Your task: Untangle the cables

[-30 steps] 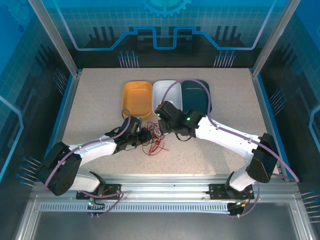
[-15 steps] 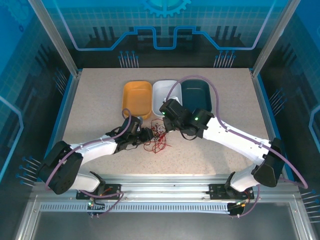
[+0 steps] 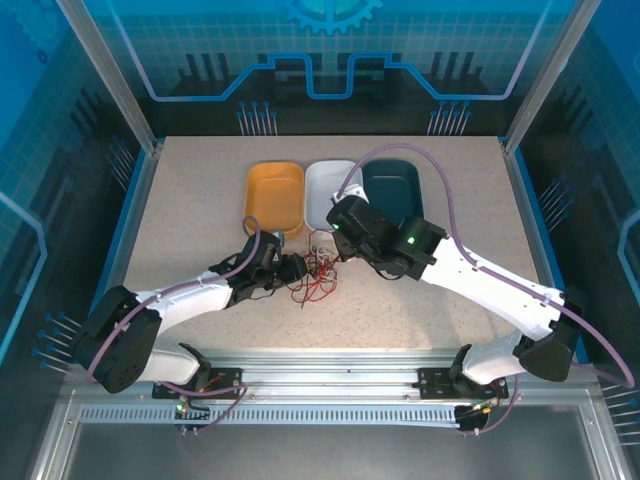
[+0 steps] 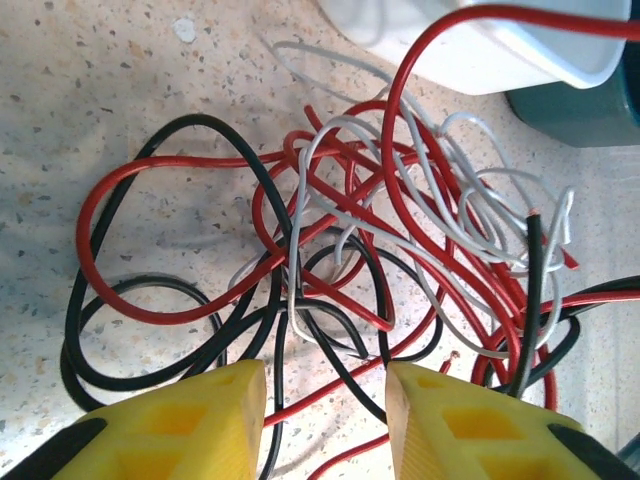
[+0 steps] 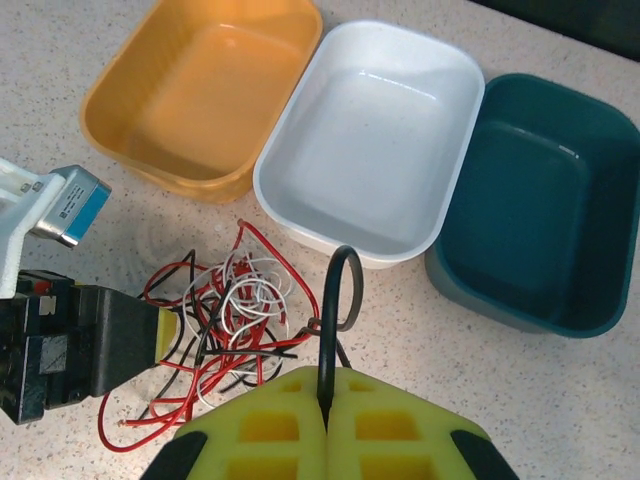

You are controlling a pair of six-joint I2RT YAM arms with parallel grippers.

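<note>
three empty trays [image 5: 370,120]; right pincer [image 5: 327,378] pinches a black cable [image 5: 341,268], left pincer [image 4: 325,385] spread among cables [image 5: 240,300].

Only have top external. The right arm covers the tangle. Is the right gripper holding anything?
Observer: Yes. On the right wrist view the right gripper is shut on a black cable that loops up from between its fingers.
Operator: Left gripper?
Observer: The left gripper is open. Black and red cables run through the gap between its fingers.
Operator: Anything in the trays?
Observer: No. The orange tray, white tray and teal tray are all empty.
</note>
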